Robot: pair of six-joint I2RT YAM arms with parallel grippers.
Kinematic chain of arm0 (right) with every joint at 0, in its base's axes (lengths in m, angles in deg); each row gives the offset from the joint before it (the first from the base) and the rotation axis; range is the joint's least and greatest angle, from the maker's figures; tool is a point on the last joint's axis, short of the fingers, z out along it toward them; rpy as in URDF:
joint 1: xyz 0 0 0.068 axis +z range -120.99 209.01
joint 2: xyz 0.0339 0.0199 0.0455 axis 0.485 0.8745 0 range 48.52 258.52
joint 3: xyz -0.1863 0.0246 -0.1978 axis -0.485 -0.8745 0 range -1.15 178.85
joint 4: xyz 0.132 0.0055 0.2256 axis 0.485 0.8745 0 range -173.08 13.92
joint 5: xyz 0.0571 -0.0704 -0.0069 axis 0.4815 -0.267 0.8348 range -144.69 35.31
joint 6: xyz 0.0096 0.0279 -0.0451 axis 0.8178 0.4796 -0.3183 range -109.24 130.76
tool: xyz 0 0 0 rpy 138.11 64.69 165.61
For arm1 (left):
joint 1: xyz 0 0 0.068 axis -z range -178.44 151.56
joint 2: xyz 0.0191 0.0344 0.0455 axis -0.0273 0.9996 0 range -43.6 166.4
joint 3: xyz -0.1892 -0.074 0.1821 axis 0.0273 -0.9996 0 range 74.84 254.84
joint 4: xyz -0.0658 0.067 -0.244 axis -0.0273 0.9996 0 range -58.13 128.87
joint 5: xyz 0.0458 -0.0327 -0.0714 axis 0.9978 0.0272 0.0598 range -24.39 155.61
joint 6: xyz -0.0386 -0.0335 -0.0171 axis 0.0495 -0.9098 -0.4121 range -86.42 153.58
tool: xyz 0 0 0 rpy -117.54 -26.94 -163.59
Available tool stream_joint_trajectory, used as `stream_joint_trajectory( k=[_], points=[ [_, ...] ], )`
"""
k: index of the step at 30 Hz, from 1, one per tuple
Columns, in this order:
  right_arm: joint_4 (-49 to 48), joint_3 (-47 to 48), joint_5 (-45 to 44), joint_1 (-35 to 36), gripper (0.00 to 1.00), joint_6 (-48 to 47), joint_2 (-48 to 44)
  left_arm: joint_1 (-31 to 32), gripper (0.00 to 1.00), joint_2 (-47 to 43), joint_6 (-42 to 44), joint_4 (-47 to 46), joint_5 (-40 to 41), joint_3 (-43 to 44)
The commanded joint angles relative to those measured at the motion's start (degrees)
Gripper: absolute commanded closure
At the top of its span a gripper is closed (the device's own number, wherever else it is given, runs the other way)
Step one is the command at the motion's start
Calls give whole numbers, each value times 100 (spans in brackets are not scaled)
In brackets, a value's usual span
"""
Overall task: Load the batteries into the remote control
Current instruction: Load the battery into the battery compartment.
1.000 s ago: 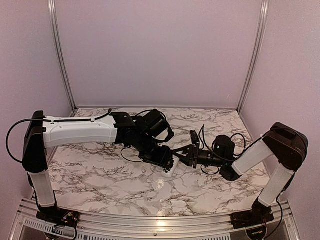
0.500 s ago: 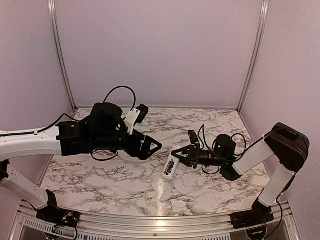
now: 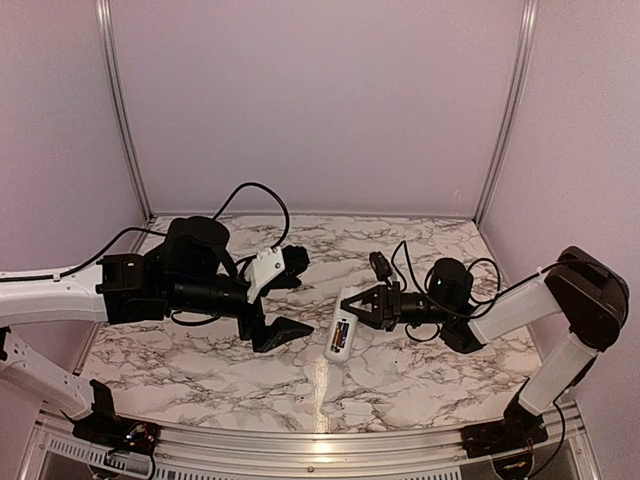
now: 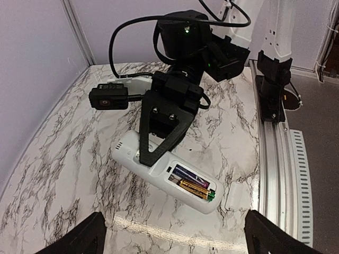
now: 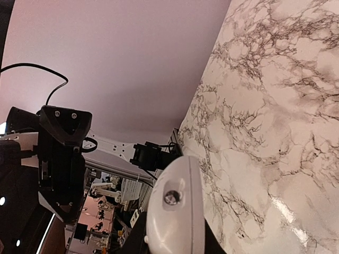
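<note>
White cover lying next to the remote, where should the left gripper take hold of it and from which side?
Probably pinch the white cover across its two long edges, coming straight down. It lies flat on the table beside the remote control, so only thin edges are offered; the open left gripper is free.

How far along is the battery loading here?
Done: two batteries lie in the open bay of the remote. In hand: the right gripper clamps the remote's other end; the left gripper is open and empty. Left: the lid, apparently the white piece beside the remote, is not on.
</note>
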Motion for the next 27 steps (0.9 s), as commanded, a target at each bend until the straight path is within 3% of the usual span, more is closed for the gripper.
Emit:
stream_joint_trajectory(
  k=[1,5,11,27],
  points=[
    [242,155,191,59,100,-170,-176,231,10,57,1298,91,-267,-75],
    [254,152,213,68,100,-166,-174,430,33,337,1808,92,-212,-6],
    [156,134,239,63,100,-118,-133,720,54,791,2412,318,-54,128],
    [-259,-4,198,144,100,87,-8,867,70,1499,2914,217,137,515]
  ],
)
